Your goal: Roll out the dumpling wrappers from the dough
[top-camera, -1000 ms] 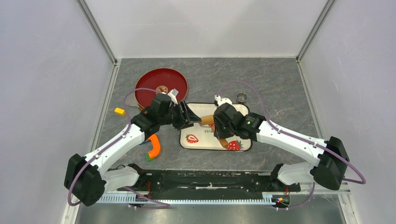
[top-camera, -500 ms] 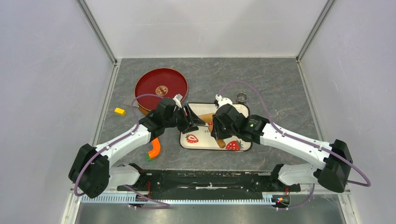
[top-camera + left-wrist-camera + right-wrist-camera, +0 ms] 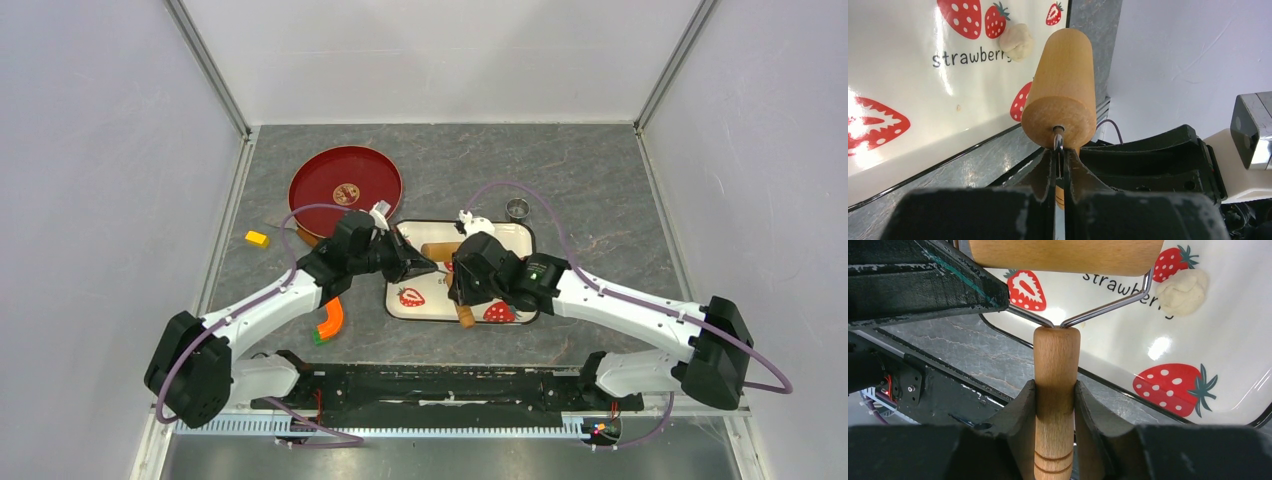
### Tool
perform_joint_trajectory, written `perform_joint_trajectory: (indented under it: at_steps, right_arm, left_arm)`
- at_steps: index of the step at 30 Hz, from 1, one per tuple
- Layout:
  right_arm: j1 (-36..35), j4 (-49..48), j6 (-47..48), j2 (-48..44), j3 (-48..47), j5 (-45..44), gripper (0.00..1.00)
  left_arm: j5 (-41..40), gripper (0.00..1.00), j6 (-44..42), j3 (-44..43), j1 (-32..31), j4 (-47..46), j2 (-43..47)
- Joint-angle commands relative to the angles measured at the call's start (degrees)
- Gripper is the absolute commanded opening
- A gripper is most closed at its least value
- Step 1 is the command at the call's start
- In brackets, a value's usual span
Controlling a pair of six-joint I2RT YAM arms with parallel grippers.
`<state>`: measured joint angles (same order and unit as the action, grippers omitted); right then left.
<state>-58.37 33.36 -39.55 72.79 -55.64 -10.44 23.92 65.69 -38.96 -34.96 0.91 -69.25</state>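
Observation:
The dough (image 3: 1016, 42) is a small cream lump lying on the strawberry tray (image 3: 908, 100), also seen in the right wrist view as the dough (image 3: 1182, 291). The wooden roller (image 3: 440, 250) hangs just above the tray (image 3: 512, 229). My left gripper (image 3: 1059, 150) is shut on the thin metal wire at the end of the roller drum (image 3: 1063, 90). My right gripper (image 3: 1055, 395) is shut on the roller's wooden handle (image 3: 1055, 365). From above, the left gripper (image 3: 418, 268) and the right gripper (image 3: 462, 290) meet over the tray's left half. The dumpling wrappers are out of view.
A red plate (image 3: 345, 180) lies at the back left of the tray. A small metal ring (image 3: 517, 208) stands behind the tray's right corner. A yellow block (image 3: 257, 238) and an orange curved tool (image 3: 330, 318) lie to the left.
My left gripper has moved right to the roller's end and shut on its wire. The right gripper has shifted a little left and nearer with the roller.

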Motion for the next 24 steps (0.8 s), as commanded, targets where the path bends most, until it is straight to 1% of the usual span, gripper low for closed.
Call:
perform_joint_trajectory:
  at_steps: [1, 3, 4, 5, 7, 8, 10, 12, 14, 16, 19, 20, 23, 24]
  right_arm:
    - [-1.05, -7.01, 0.23, -3.48, 0.16, 1.04, 0.29]
    - [-1.05, -9.11, -0.28, -5.57, 2.0, 0.21, 0.53]
    - [-1.05, -10.14, -0.59, -7.17, 3.17, -0.34, 0.62]
    - [-1.05, -11.0, -1.14, -8.54, 4.21, -1.19, 0.73]
    - [-1.05, -12.47, -2.17, -11.97, 6.62, -2.86, 0.93]
    - [-1.05, -13.06, -2.84, -14.01, 8.06, -4.06, 0.98]
    - [-0.99, -15.19, -4.57, -18.46, 11.51, -5.91, 0.98]
    - [-0.68, -19.59, -6.45, -23.45, 15.91, -6.45, 0.98]
    - [0.49, -24.72, -8.25, -28.37, 20.72, -4.89, 0.98]
    - [2.77, -29.41, -9.93, -31.7, 24.71, -0.6, 0.98]
    - [6.65, -34.85, -12.17, -32.04, 28.47, 8.44, 0.98]
    - [7.35, -36.78, -12.52, -31.33, 28.8, 10.17, 0.98]
    - [7.95, -42.6, -14.27, -28.17, 29.27, 16.44, 0.98]
    - [8.09, -46.19, -15.48, -27.29, 30.01, 18.11, 0.98]
  left_arm:
    - [-2.56, 0.02, 0.35, 1.7, -0.02, -3.83, 1.43]
    - [-2.75, 0.02, 1.44, 2.9, 0.06, -6.31, 2.84]
    - [-3.07, 0.02, 2.35, 3.62, 0.07, -8.16, 3.61]
    - [-3.43, 0.02, 3.21, 4.65, 0.07, -10.24, 4.58]
    - [-4.5, 0.02, 5.5, 6.79, 0.07, -14.77, 6.67]
    - [-5.18, 0.02, 6.53, 7.98, 0.07, -17.0, 7.88]
    - [-7.12, 0.02, 8.72, 10.56, 0.07, -22.01, 10.86]
    - [-9.41, 0.02, 10.99, 13.72, 0.05, -27.94, 13.47]
    - [-11.87, 0.02, 12.83, 16.11, 0.05, -31.94, 16.07]
    - [-13.78, 0.02, 13.92, 17.72, 0.07, -34.58, 18.23]
    - [-15.54, 0.02, 14.29, 18.69, 0.07, -36.71, 21.04]
    - [-16.1, 0.02, 14.48, 18.87, 0.07, -37.14, 21.78]
    - [-17.29, 0.02, 15.11, 19.76, 0.11, -38.6, 23.38]
    - [-17.85, 0.02, 15.46, 20.19, 0.07, -39.13, 23.69]
